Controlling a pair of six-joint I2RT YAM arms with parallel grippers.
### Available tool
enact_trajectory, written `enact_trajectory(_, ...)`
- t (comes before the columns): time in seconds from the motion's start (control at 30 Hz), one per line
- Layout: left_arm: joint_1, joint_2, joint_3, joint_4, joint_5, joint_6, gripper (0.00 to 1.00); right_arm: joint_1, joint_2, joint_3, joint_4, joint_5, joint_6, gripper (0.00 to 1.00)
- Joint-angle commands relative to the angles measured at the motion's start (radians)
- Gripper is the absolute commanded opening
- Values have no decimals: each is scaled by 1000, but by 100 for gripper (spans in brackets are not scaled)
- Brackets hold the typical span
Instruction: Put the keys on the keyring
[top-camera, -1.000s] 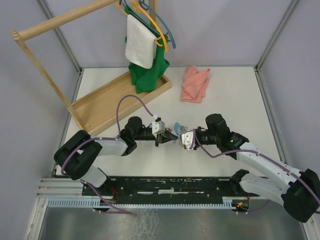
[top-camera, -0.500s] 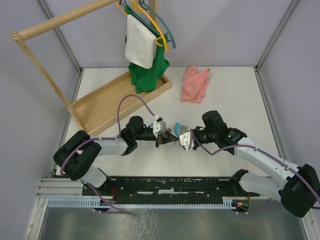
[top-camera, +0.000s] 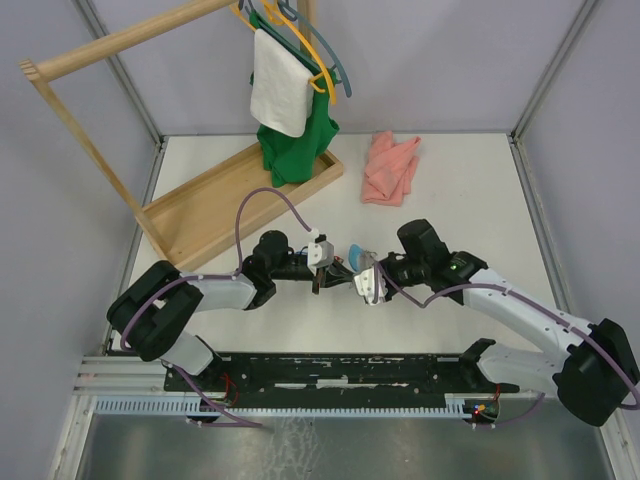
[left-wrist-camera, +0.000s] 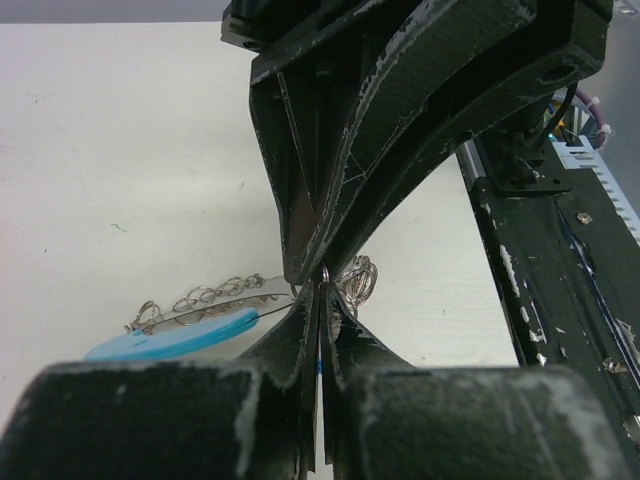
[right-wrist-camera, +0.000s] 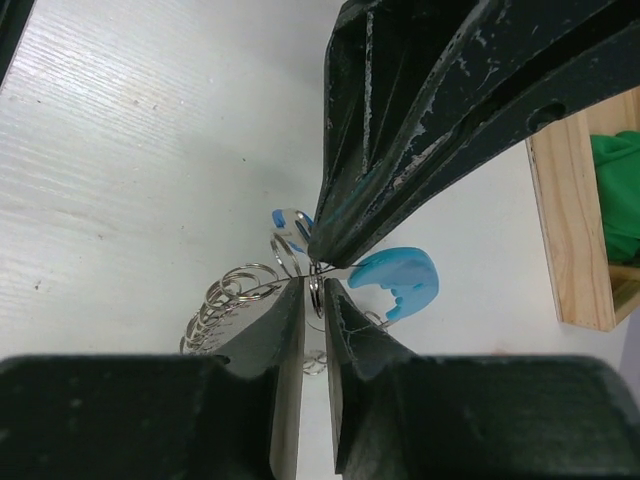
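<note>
At the near edge lies a sheet of brushed grey metal, then a long black mounting plate that carries both arm bases. Beyond it the matt white table spreads out. Up close it shows fine streaks, a few dark specks and small scuffs.

The two arms reach inward and meet tip to tip over the near middle of the table. The left gripper is clenched tight, with a thin sliver of blue in the slit between its fingers; I cannot tell what that sliver belongs to. The right gripper is closed to a narrow slit on a small silver ring at its tips.

The keyring, a loop of silvery coiled metal with a bright blue curved section, is held up above the table at the meeting tips. A small blue key tag hangs with the coil.

Farther back a crumpled pink cloth lies alone. To its left stands a pale wooden clothes rack, hung with a white towel and a green garment. Plain grey walls and slim metal corner posts close the space.
</note>
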Motion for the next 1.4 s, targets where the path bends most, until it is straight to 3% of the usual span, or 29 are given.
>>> enact_trajectory(0.0,-8,-21,41,8,22,-7,3,8,11,60,-13,11,-26,17)
enact_trajectory(0.13,-7,-38,33,-21,4,14,3,6,-5,65,-30,30,-8,2)
enact_trajectory(0.33,13,-57,17,-48,-13,20,3,-8,-59,40,1,43,72,1)
enact_trajectory(0.7,36,-38,12,-30,-16,-19,3,-73,-151,-103,415,-124,368,1)
enact_trajectory(0.87,35,34,12,173,18,-162,3,-84,-126,-195,709,-160,574,1)
enact_trajectory(1.0,35,12,5,172,8,-159,3,-85,-130,-164,525,-124,460,2)
enact_trajectory(1.2,35,-58,25,27,-11,-92,3,-85,-142,-84,243,-71,287,18)
enact_trajectory(1.37,25,-74,44,-9,6,-85,3,-85,-124,-31,128,-71,209,30)
